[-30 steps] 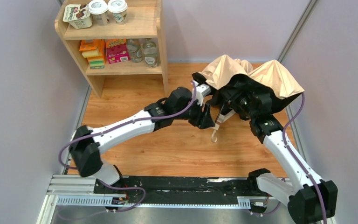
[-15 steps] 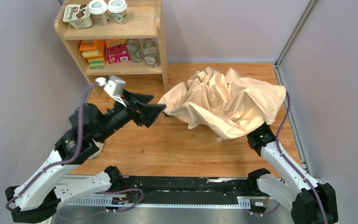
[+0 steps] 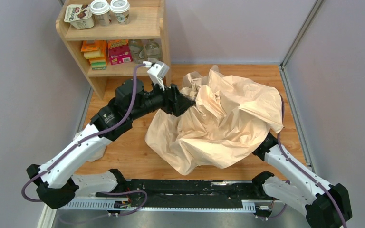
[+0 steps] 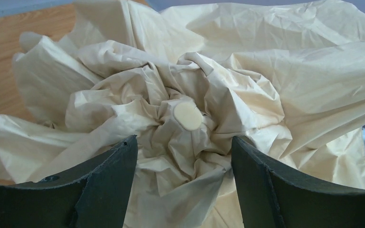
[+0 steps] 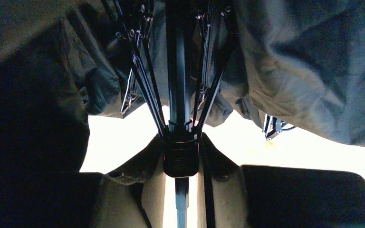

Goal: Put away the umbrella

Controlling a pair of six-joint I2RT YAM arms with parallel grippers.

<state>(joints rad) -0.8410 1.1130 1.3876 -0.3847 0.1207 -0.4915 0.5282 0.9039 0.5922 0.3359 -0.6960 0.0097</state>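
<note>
At the left, the wooden shelf unit (image 3: 145, 21) stands stocked with cartons, bottles and tubs. The left arm reaches past it to the right. The left gripper (image 4: 183, 142) is spread wide, one dark finger on each side of the round cream cap (image 4: 187, 115) at the canopy's tip, with neither finger touching it.

The pale beige fabric umbrella (image 3: 228, 118) sits centre-right over the worktop. It is half collapsed, its cloth crumpled and billowing. It covers the right arm's wrist.

Under the canopy, the right gripper (image 5: 166, 190) is closed on the black runner on the shaft. The thin black shaft (image 5: 176, 61) runs up from there past the folded ribs.

Step in hand: collapsing the canopy. The loose cloth is not yet gathered. The next move likely calls for the left gripper to pinch the tip, so that the shaft can be telescoped and the fabric furled.

The wooden worktop (image 3: 138, 159) is level, orange-brown board. Plain lilac walls (image 3: 228, 28) enclose it on three sides.
</note>
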